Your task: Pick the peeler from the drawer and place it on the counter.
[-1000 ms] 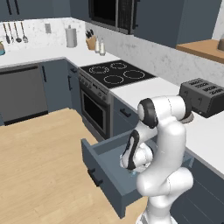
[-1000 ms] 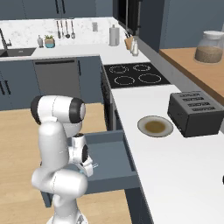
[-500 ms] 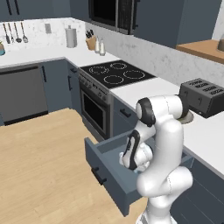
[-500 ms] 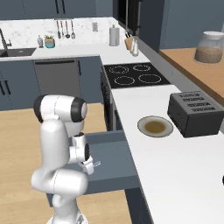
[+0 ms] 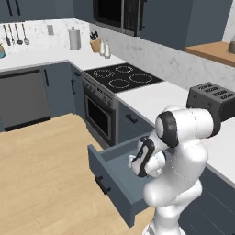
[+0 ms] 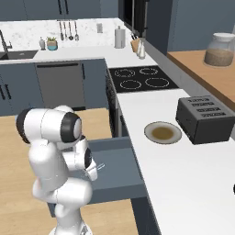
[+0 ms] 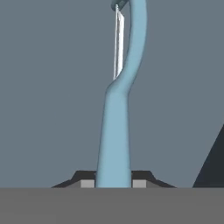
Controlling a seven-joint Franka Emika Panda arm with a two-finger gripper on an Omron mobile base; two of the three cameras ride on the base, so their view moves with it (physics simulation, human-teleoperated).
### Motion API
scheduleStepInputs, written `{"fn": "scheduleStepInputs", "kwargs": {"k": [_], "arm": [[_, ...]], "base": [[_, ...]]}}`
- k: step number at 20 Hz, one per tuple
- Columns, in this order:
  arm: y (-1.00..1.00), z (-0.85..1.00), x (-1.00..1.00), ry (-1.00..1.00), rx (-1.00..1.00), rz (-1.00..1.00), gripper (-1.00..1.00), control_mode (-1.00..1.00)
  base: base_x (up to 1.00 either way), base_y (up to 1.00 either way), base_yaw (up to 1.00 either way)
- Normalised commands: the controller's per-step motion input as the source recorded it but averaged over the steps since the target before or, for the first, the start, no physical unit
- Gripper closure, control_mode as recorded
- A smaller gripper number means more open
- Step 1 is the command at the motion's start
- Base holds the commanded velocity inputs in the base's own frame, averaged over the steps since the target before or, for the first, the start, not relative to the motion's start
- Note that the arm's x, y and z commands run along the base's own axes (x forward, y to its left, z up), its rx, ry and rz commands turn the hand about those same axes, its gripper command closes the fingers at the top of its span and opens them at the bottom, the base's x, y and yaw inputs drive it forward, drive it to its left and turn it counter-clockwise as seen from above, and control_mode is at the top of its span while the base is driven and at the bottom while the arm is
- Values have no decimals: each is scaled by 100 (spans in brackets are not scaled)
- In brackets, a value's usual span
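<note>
In the hand view the light-blue peeler (image 7: 116, 131) stands up between my finger tips (image 7: 87, 181), its thin blade at the top, so my gripper (image 7: 113, 183) is shut on its handle. Behind it lies the grey-blue floor of the drawer (image 7: 48, 87). From the right base view my gripper (image 6: 91, 168) hangs over the open slate-blue drawer (image 6: 114, 158) with the peeler (image 6: 99, 167) poking out toward the counter (image 6: 183, 179). In the left base view the hand (image 5: 137, 160) sits above the drawer (image 5: 112, 181), beside the white counter (image 5: 151, 97).
On the counter stand a black toaster (image 6: 202, 118) and a plate (image 6: 163, 133). The black stovetop (image 6: 140, 78) and oven (image 5: 98, 117) lie beyond the drawer. A jar (image 6: 220, 48) rests on the wooden shelf. Wooden floor (image 5: 41, 174) spreads out to the drawer's open side.
The arm's upper joints have shifted a little. The hand stays over the open drawer with the peeler in it, in nearly the same place.
</note>
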Motion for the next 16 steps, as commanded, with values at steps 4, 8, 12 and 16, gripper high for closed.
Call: {"fn": "scheduleStepInputs", "kwargs": {"k": [4,8,12,16], "arm": [[-13,100,-1,0,0,-1,100,-100],[0,100,0,-2,0,0,100,-100],[1,100,0,-2,0,0,100,-100],[-12,100,0,0,0,0,100,-100]], "base": [[0,0,0],[0,0,0],[0,0,0],[0,0,0]]}}
